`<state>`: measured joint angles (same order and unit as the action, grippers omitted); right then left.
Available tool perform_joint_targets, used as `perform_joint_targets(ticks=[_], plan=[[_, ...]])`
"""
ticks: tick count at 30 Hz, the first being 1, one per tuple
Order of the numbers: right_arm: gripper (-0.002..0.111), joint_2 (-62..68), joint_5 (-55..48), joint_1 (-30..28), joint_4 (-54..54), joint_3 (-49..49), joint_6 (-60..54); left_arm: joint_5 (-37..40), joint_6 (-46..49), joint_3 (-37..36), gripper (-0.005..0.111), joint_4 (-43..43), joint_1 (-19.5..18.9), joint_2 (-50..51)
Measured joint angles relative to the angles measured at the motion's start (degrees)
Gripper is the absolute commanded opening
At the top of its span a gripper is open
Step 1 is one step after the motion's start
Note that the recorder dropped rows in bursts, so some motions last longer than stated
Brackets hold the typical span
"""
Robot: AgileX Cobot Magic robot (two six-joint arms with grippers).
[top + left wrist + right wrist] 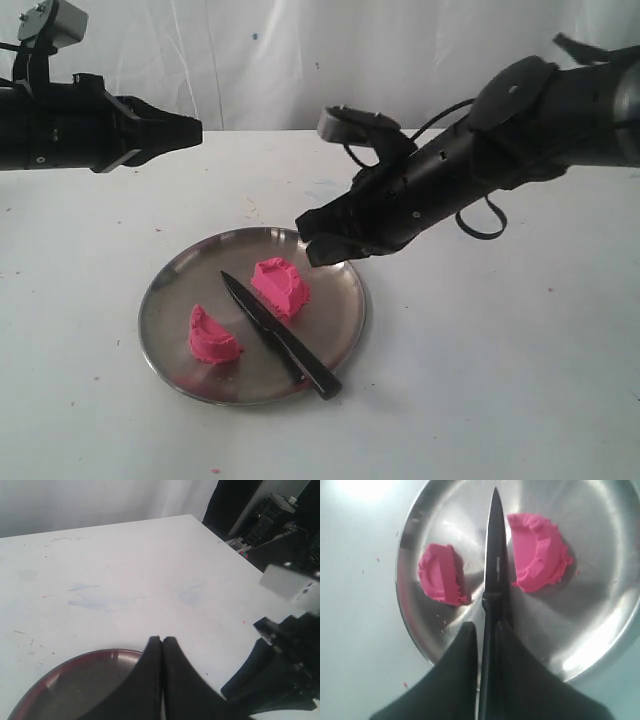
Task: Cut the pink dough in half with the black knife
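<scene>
The knife [275,332] lies between the dough halves [280,285], lengthwise under the right gripper [312,245], which is barely parted and empty. The left gripper [195,128], pinched closed, is farther off.

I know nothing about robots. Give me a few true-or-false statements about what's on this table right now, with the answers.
1. The pink dough is in two pieces. True: the second piece lies apart from the first.
2. The right gripper holds the black knife. False: the knife lies on the steel plate between the pieces, and the gripper hovers above.
3. The left gripper is shut and empty. True.
4. One dough piece lies off the plate. False: both sit on it.
</scene>
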<state>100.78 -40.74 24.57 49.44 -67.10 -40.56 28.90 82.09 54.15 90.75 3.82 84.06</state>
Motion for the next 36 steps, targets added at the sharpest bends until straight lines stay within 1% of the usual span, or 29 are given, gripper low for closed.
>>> perform_joint_targets(ticks=[2, 6, 12, 22, 26, 32, 36], plan=[[0.000, -3.3, 2.3, 0.0, 0.8, 2.1, 0.0, 0.0, 0.0, 0.0, 0.000, 0.0, 0.0, 0.0], [0.000, -11.9, 4.6, 0.0, 1.7, 7.0, 0.0, 0.0, 0.0, 0.0, 0.000, 0.0, 0.0, 0.0], [0.000, -23.7, 4.3, 0.0, 1.9, 12.7, -0.1, 0.0, 0.0, 0.0, 0.000, 0.0, 0.0, 0.0], [0.000, -36.6, 1.7, 0.0, 2.0, 21.8, 0.3, 0.0, 0.1, 0.0, 0.000, 0.0, 0.0, 0.0], [0.000, -40.3, 1.6, 0.0, 2.0, 23.5, 0.6, 0.0, 0.1, 0.0, 0.000, 0.0, 0.0, 0.0], [0.000, -43.2, 9.2, 0.0, 4.7, 23.6, 2.4, 0.0, 0.1, 0.0, 0.000, 0.0, 0.0, 0.0], [0.000, -45.5, 11.1, 0.0, 5.5, 23.6, 4.7, 0.0, 0.1, 0.0, 0.000, 0.0, 0.0, 0.0]])
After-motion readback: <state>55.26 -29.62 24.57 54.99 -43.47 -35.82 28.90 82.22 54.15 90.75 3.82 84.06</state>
